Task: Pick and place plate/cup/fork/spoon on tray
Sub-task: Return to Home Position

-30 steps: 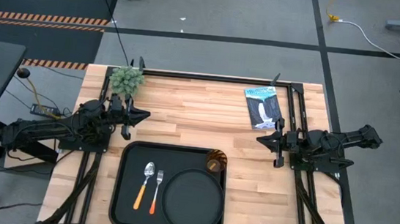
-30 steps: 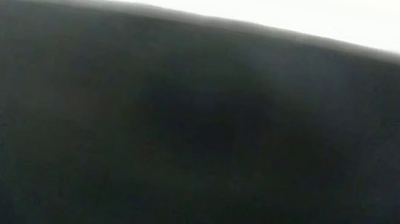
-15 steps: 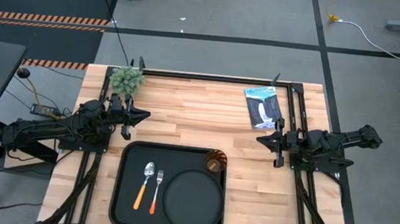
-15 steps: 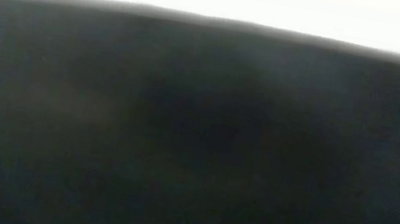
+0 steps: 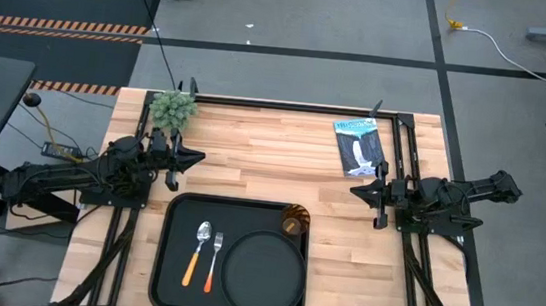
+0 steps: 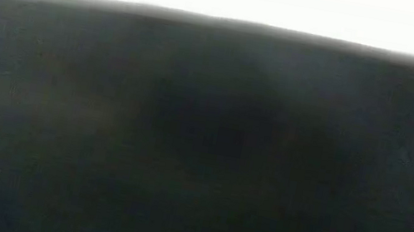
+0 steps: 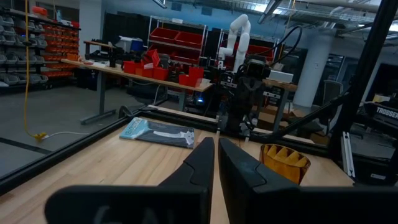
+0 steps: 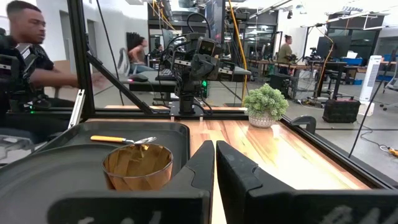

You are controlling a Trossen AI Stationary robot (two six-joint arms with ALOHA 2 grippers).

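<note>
Black, narrow fingers of the left gripper [image 5: 190, 160] are pressed together with only a hairline seam between them, and they hold nothing; the gripper hangs over bare wood at the table's left side, just beyond the tray's far left corner. The right gripper [image 5: 361, 193] has its fingers closed the same way, also empty, at the right side of the table and pointing inward, well apart from the tray.

One tray [image 5: 174, 264] lies at the near middle of the butcher-block table [image 5: 273, 153]. On it are four things, one of each. One round plate [image 5: 263, 271] fills the tray's right half. One amber cup [image 5: 295, 220] stands upright in the far right corner, just beyond the plate's rim. One spoon [image 5: 196, 253] with a yellow-orange handle and one fork [image 5: 214, 259] with a red-orange handle lie side by side in the left half, spoon on the left, heads pointing far.

Off the tray, one small potted plant [image 5: 173, 109] sits at the far left of the table, and one flat blue-and-white packet [image 5: 357, 145] lies at the far right.

The low view is filled by a dark blur.
</note>
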